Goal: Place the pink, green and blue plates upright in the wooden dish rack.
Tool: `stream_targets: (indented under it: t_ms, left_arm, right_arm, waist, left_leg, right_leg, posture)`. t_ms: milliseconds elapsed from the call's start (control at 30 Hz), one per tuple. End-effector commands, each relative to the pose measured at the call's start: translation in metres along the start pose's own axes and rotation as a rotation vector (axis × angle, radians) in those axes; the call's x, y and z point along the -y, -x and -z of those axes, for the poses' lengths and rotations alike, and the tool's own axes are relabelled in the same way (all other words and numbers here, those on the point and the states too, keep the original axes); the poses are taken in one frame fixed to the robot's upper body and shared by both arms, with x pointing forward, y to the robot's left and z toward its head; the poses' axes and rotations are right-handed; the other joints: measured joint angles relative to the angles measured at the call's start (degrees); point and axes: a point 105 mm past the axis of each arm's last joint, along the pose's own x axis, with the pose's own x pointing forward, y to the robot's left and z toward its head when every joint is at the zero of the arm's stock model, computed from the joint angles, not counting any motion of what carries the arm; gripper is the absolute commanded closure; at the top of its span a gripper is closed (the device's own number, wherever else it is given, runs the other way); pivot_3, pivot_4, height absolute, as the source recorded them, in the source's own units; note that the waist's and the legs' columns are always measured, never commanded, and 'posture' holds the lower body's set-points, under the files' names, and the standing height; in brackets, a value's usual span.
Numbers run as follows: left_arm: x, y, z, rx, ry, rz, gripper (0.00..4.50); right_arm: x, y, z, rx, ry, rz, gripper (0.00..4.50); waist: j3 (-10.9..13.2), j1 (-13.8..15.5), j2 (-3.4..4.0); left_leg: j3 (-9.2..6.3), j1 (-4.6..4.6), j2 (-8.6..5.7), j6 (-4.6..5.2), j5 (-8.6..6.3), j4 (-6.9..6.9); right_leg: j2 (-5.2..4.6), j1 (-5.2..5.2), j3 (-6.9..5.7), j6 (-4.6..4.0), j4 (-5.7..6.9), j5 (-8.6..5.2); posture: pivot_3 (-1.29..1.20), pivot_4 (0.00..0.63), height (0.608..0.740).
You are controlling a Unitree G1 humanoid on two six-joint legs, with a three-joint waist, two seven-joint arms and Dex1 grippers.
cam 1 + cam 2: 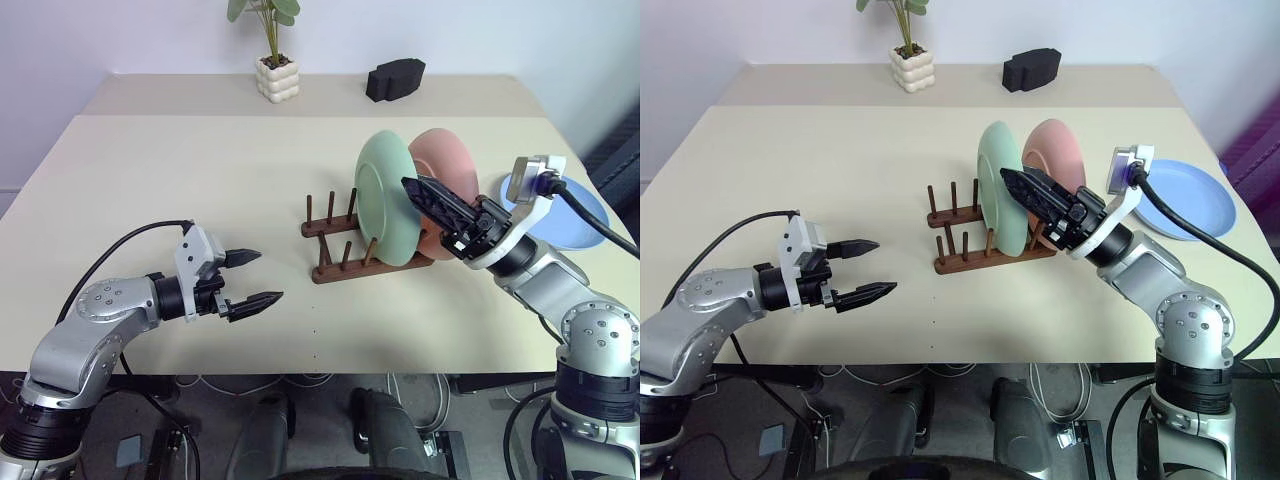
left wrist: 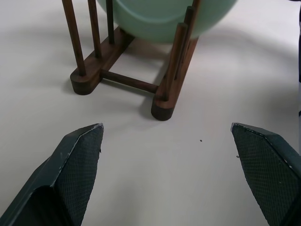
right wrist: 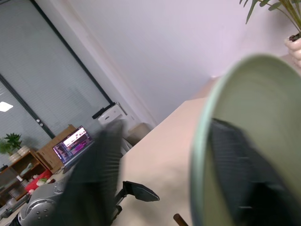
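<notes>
The green plate (image 1: 385,195) stands upright in the wooden dish rack (image 1: 330,228), and the pink plate (image 1: 452,160) stands upright just behind it. Flat on the table at the far right lies the blue plate (image 1: 578,215). My right gripper (image 1: 415,190) is at the green plate's upper rim. In the right wrist view its fingers (image 3: 244,169) straddle the rim of the green plate (image 3: 256,89), with one finger standing off from it, so it is open. My left gripper (image 1: 268,276) hovers open and empty over the table, left of the rack (image 2: 127,82).
Several pegs at the rack's left end stand free. A potted plant (image 1: 276,75) and a black block (image 1: 395,78) sit on the far table. The table's front edge passes behind the lower parts of both arms. Bare tabletop lies between my left gripper and the rack.
</notes>
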Motion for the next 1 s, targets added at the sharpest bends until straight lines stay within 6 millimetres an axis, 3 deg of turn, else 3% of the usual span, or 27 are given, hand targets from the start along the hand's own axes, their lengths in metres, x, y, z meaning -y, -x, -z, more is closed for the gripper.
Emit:
stream_targets:
  t_ms: [33,400,767,900,1000]
  left_arm:
    - [0.003,0.000,-0.010,0.030,-0.041,0.007,0.00]
    - [0.002,-0.004,-0.011,0.039,-0.041,0.013,0.00]
    - [0.004,-0.012,-0.009,0.054,-0.034,0.034,0.00]
    - [0.005,-0.018,-0.007,0.056,-0.038,0.045,0.00]
    - [0.006,-0.020,-0.006,0.056,-0.038,0.057,0.00]
  right_arm:
    - [-0.007,-0.001,-0.010,0.018,0.051,-0.022,0.07]
    - [-0.018,-0.005,-0.022,0.023,0.132,-0.042,0.07]
    - [-0.036,-0.004,-0.042,-0.036,0.378,-0.047,0.07]
    - [-0.055,0.001,-0.056,-0.045,0.520,-0.077,0.07]
    - [-0.055,0.008,-0.070,-0.040,0.611,-0.022,0.07]
  waist:
    - [0.0,0.0,0.00]
    - [0.0,0.0,0.00]
    - [0.0,0.1,0.03]
    - [0.0,0.2,0.05]
    - [0.0,0.3,0.03]
  left_leg:
    - [0.00,0.00,0.00,0.00,0.00,0.00]
    - [0.01,0.00,0.00,0.00,0.00,0.00]
    - [0.05,-0.02,0.01,0.02,-0.01,0.00]
    - [0.06,-0.03,0.01,0.02,-0.01,0.00]
    - [0.07,-0.05,0.01,0.05,-0.03,0.00]
  right_leg:
    - [0.00,0.00,0.00,0.00,0.00,0.00]
    - [0.00,0.00,0.00,0.00,-0.01,0.00]
    - [0.00,-0.01,0.00,0.00,-0.04,0.00]
    - [-0.01,-0.01,0.00,0.00,-0.06,0.00]
    - [-0.01,-0.01,0.00,0.00,-0.08,-0.01]
  posture:
    - [0.00,0.150,0.739]
    - [0.00,0.150,0.739]
    - [0.00,0.150,0.739]
    - [0.00,0.150,0.739]
    - [0.00,0.150,0.739]
